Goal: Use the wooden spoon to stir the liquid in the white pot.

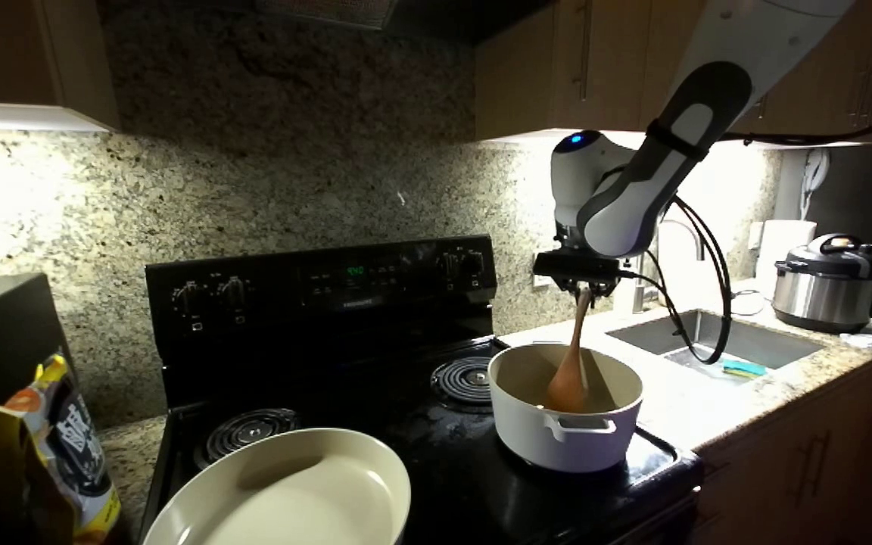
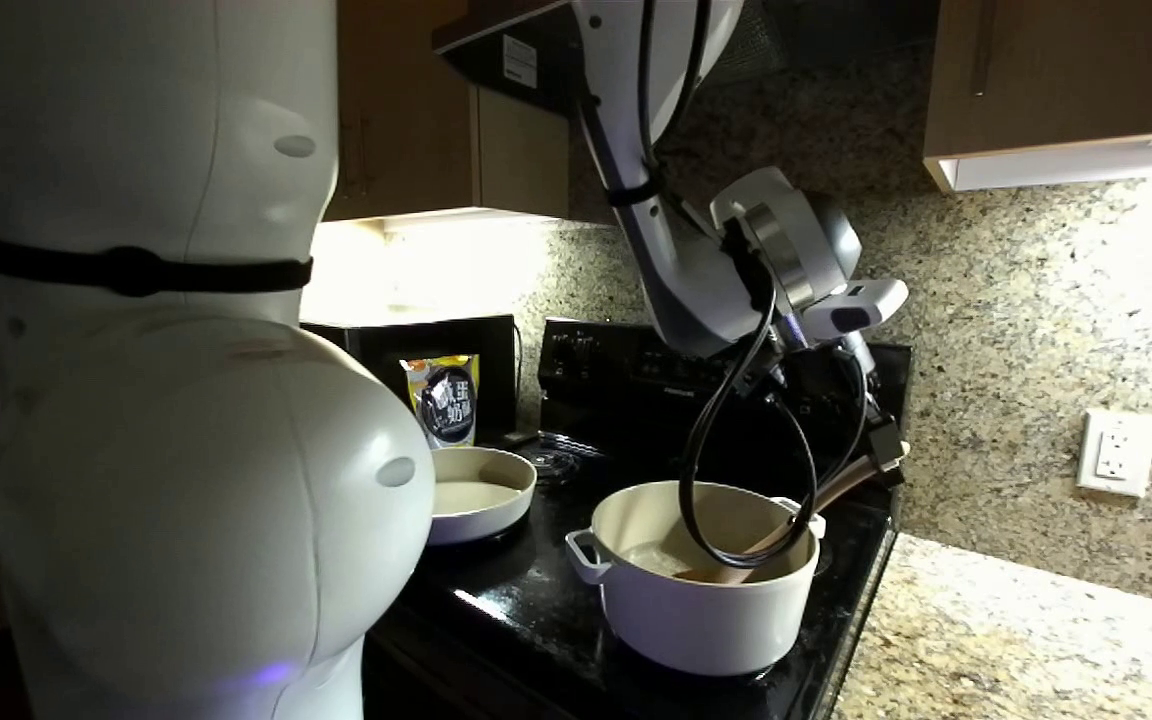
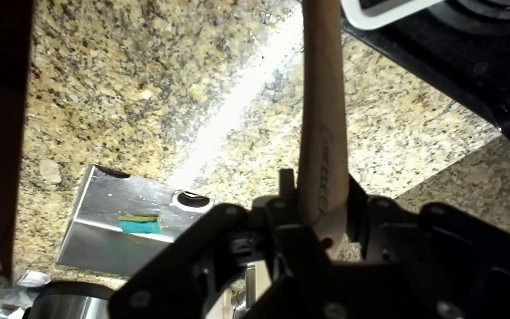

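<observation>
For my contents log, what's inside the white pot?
The broad end of the wooden spoon is inside. The near wall of the white pot hides part of its bottom; any liquid can't be made out.

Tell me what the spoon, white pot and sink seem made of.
Spoon: apparently wood, matte; warm brown handle without glare.
White pot: perhaps coated metal or ceramic, satin; smooth wall, soft sheen.
Sink: probably stainless steel, fairly dull; grey, with bright highlights.

My gripper [image 3: 321, 195] is black, the wooden spoon [image 3: 324, 97] brown with dark lettering. I see the white pot [image 1: 568, 453], cream inside — a black stove [image 1: 443, 484], a tan counter [image 3: 148, 106] speckled grey and brown — and a teal-and-yellow sponge [image 3: 140, 225].
</observation>
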You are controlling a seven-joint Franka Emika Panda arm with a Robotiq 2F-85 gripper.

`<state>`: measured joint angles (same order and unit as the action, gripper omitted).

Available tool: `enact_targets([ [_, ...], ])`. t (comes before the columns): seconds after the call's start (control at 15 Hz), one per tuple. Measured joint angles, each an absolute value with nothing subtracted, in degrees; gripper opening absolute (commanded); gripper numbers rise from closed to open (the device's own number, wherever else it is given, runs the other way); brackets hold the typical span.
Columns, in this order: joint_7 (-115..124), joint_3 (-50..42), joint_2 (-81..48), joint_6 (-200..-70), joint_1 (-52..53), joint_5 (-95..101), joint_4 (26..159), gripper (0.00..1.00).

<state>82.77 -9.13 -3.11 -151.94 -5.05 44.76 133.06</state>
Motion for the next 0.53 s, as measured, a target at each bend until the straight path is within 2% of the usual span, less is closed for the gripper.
enact_targets([
  [0.53, 82.77, -9.91, -3.12, -155.39, -5.75, 44.66, 136.15, 0.07],
])
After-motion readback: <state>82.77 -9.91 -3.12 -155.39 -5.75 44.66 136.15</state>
